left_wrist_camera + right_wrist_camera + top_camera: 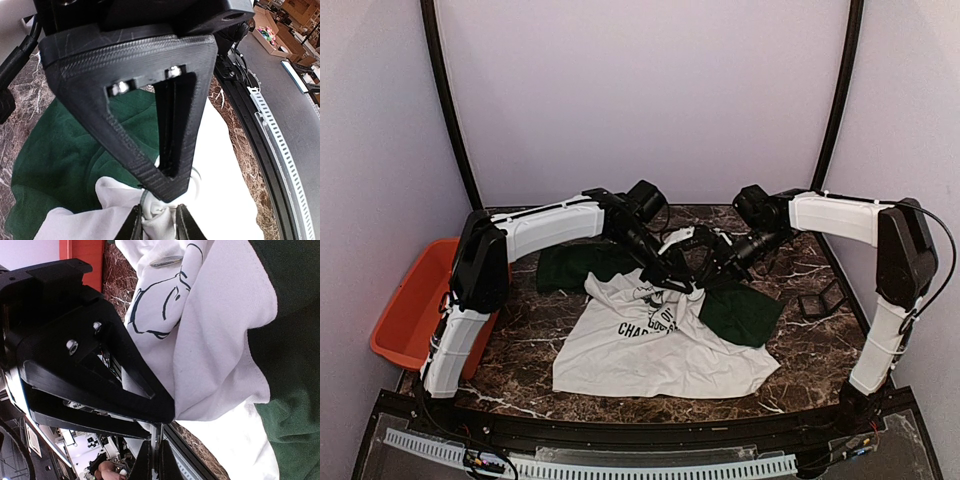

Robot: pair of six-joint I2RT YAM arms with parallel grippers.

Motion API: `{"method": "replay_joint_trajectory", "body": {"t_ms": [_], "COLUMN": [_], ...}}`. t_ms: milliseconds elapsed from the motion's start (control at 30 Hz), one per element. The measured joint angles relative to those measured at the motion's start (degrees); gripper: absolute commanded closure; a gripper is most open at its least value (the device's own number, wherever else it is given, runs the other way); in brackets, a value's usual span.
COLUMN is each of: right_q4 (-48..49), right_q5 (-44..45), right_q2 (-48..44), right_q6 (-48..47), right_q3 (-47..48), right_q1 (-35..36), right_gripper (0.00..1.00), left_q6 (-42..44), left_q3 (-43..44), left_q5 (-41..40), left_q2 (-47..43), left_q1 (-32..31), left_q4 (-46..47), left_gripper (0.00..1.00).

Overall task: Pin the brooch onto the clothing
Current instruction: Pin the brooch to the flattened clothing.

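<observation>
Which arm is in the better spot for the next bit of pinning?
Probably the left: its jaws pinch a bunch of the T-shirt by the print, while the right jaws are shut at a fold's edge.

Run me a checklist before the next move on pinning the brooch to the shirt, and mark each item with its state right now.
1. The left gripper has T-shirt cloth between its fingers: ok.
2. The right gripper is shut: ok.
3. What the right gripper holds is identified: cannot tell.
4. The silvery piece beside the print is the brooch: cannot tell.
5. Cloth lies flat where the two grippers meet: not ok, it is bunched up.
</observation>
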Motion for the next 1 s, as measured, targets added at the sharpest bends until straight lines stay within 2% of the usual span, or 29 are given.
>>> {"method": "replay_joint_trajectory", "body": {"t_ms": [467, 867, 1000], "right_q4": [0.1, 0.6, 1.0], "right_q5": [0.2, 0.3, 0.3], "right_q2": [0.0, 0.0, 0.0], "right_q6": [0.0, -0.5, -0.5], "right_q3": [0.0, -0.3, -0.3], "right_q1": [0.0, 0.0, 0.0], "right_gripper": [1.0, 1.0, 1.0], "left_q6": [1.6, 1.9, 1.8], "left_q3": [0.6, 0.6, 0.6], "left_q5": [-1.9, -2.0, -2.0], "left_q2": [0.0, 0.0, 0.0], "left_q1": [-0.3, -0.3, -0.3], "left_q4": [-1.1, -1.8, -1.8], "left_gripper": [0.77, 0.71, 0.66]}}
